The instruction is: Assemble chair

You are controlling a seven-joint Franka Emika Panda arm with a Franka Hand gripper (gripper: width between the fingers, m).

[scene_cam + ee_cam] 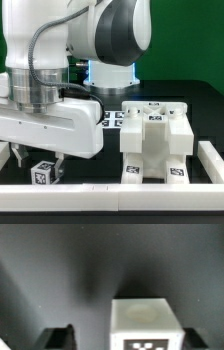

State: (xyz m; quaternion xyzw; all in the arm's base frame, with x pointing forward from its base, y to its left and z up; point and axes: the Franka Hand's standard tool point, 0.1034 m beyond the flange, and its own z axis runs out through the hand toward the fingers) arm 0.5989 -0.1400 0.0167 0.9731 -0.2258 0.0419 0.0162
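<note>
White tagged chair post [42, 172] on black bench [95, 172]; jaws open, straddling it, gap beside one finger [58, 336]; part-built chair [155, 140] apart, toward the exterior view's right.

Green backdrop [195, 40] behind, black tabletop [205, 102], raised white rail [211, 160] along its edges, soft even light

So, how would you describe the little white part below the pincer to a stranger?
Find the big white robot arm at the exterior view's left and follow it down to its pincer. Just below stands a small white block with a black-and-white tag, far smaller than the chunky white piece toward the exterior view's right.
</note>
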